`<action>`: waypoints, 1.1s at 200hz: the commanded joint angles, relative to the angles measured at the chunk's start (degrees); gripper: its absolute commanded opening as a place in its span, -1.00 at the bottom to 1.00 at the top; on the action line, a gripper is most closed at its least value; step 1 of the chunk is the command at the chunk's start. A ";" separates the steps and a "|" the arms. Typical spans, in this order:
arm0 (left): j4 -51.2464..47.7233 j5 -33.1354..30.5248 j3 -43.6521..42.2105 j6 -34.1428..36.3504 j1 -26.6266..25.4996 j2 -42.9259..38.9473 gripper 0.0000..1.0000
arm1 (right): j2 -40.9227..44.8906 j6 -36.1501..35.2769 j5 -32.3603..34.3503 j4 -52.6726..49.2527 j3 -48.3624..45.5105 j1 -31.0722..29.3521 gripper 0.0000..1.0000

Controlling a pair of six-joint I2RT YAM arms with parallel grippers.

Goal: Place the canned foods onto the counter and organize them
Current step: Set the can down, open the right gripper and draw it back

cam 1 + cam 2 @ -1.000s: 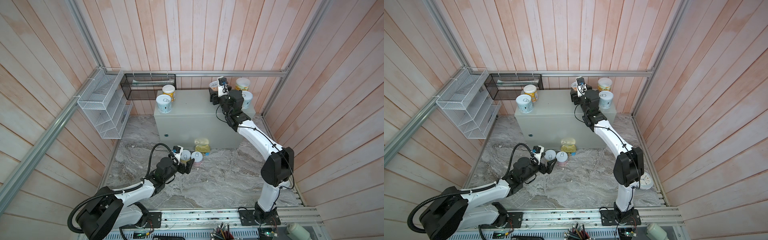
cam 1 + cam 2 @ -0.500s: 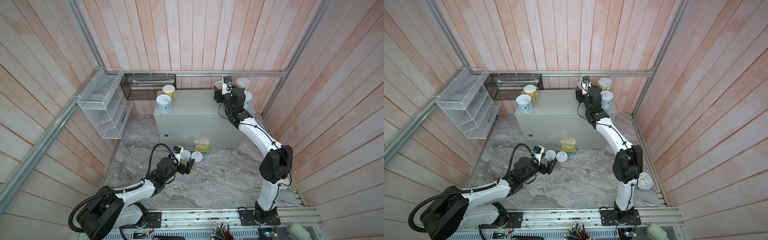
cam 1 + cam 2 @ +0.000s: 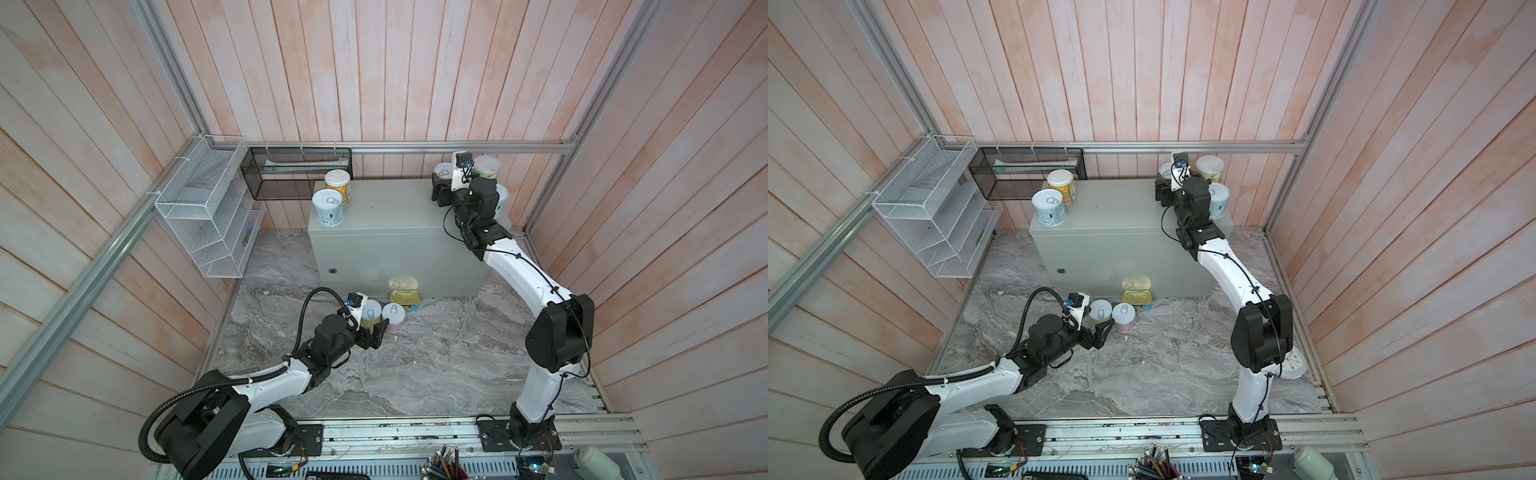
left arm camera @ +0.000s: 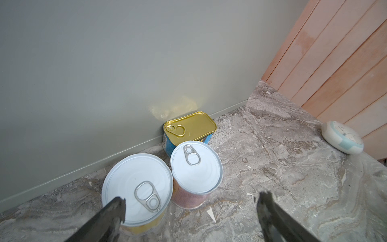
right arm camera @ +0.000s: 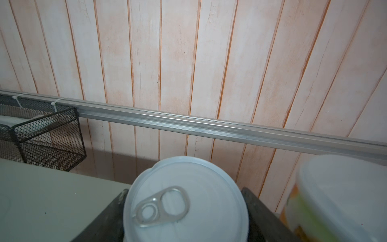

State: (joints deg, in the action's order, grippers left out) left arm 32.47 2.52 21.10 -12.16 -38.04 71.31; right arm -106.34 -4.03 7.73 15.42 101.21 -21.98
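Round cans: seven. Rectangular tin: one.

On the worktop [image 3: 395, 212], five cans:
- orange-label can [image 3: 337, 185] and pale blue can [image 3: 328, 208], close together at the left end
- silver-top can [image 3: 442, 170] at the right rear
- yellow-green can [image 3: 486, 166] just beside it
- second pale blue can [image 3: 503, 199], half hidden behind the right arm [image 3: 519, 270]

On the marble floor [image 3: 415, 365], three items by the worktop's front:
- yellow can [image 4: 136, 188] and pink can [image 4: 195, 167], side by side
- gold-topped tin [image 4: 189, 126] behind them

Left tool [image 3: 373, 333]: fingers spread wide, empty, low before the yellow and pink cans.

Right tool [image 5: 184, 192]: fingers flank the silver-top can. I cannot tell whether it is gripped or released.

Sundries, one each:
- white wire basket [image 3: 208, 216]
- black mesh basket [image 3: 297, 174]
- round white disc [image 3: 1293, 363] on the marble
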 commanded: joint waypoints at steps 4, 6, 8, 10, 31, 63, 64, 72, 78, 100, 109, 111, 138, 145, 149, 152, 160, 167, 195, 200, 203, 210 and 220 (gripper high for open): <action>-0.21 -0.33 1.31 0.47 -0.28 0.51 1.00 | 3.44 0.46 -1.76 1.82 -0.10 0.27 0.66; -0.21 -0.28 1.31 0.45 -0.23 0.50 1.00 | 3.56 0.48 -1.86 1.88 -0.12 0.27 0.66; -0.26 -0.32 1.31 0.47 -0.27 0.54 1.00 | 3.61 0.51 -2.02 1.82 -0.18 0.27 0.66; -0.29 -0.26 1.31 0.45 -0.28 0.51 1.00 | 3.85 0.51 -2.19 1.81 -0.21 0.25 0.66; -0.45 -0.33 1.42 0.37 -0.28 0.65 1.00 | 5.60 1.67 -3.54 1.85 -1.22 0.27 0.66; -0.83 -0.48 1.75 0.20 -0.28 1.09 1.00 | 9.19 2.95 -5.72 1.30 -3.21 0.16 0.66; -0.83 -0.45 1.75 0.16 -0.28 1.06 1.00 | 9.30 2.96 -5.80 1.29 -3.30 0.12 0.66; -0.85 -0.50 1.81 0.01 -0.28 1.17 1.00 | 10.67 3.24 -6.62 0.91 -4.11 0.11 0.66; -0.91 -0.50 1.83 -0.02 -0.28 1.22 1.00 | 11.58 3.32 -7.27 0.78 -4.77 0.14 0.66; -1.05 -0.50 2.00 -0.28 -0.28 1.56 1.00 | 15.40 2.93 -12.80 0.43 -8.40 0.09 0.66; -1.09 -0.43 2.06 -0.42 -0.28 1.61 1.00 | 16.87 1.88 -16.82 0.38 -9.81 -0.02 0.66; -1.09 -0.42 2.05 -0.48 -0.28 1.68 1.00 | 17.11 1.71 -17.54 0.33 -10.13 0.00 0.66; -1.00 -0.15 2.08 -0.89 -0.28 1.65 1.00 | 20.19 1.59 -19.72 -1.97 -11.68 -1.13 0.67; -0.92 -0.06 2.05 -0.94 -0.28 1.70 1.00 | 21.00 2.26 -19.84 -2.55 -11.99 -1.36 0.67; -0.92 -0.06 2.10 -1.00 -0.28 1.71 1.00 | 21.60 2.83 -19.95 -2.59 -12.43 -1.40 0.67; -0.92 -0.06 2.08 -1.02 -0.28 1.65 1.00 | 22.02 3.15 -20.08 -2.56 -12.66 -1.47 0.67; -1.00 -0.13 2.10 -1.03 -0.29 1.64 1.00 | 23.40 4.13 -20.54 -2.27 -13.79 -1.49 0.67; -1.09 -0.15 2.09 -1.06 -0.28 1.61 1.00 | 24.69 4.95 -21.10 -1.91 -14.92 -1.49 0.67; -2.35 -1.18 2.53 -1.35 -0.28 1.44 1.00 | 30.21 7.55 -22.06 -2.36 -19.94 -1.58 0.67; -2.74 -1.49 2.68 -1.31 -0.27 1.43 1.00 | 31.27 7.91 -22.02 -2.50 -21.07 -1.58 0.67; -3.01 -1.78 2.71 -1.39 -0.20 1.36 1.00 | 32.01 8.09 -21.97 -2.58 -21.85 -1.58 0.67; -3.47 -2.39 2.80 -1.54 -0.25 1.21 1.00 | 33.68 8.19 -21.88 -2.73 -23.86 -1.58 0.68; -4.09 -3.17 2.97 -1.84 -0.19 1.27 1.00 | 35.92 8.00 -21.41 -3.05 -26.63 -1.58 0.68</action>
State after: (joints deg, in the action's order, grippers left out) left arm 30.06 2.02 22.28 -13.15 -38.04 72.64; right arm -75.02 2.04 -12.82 13.43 79.15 -23.40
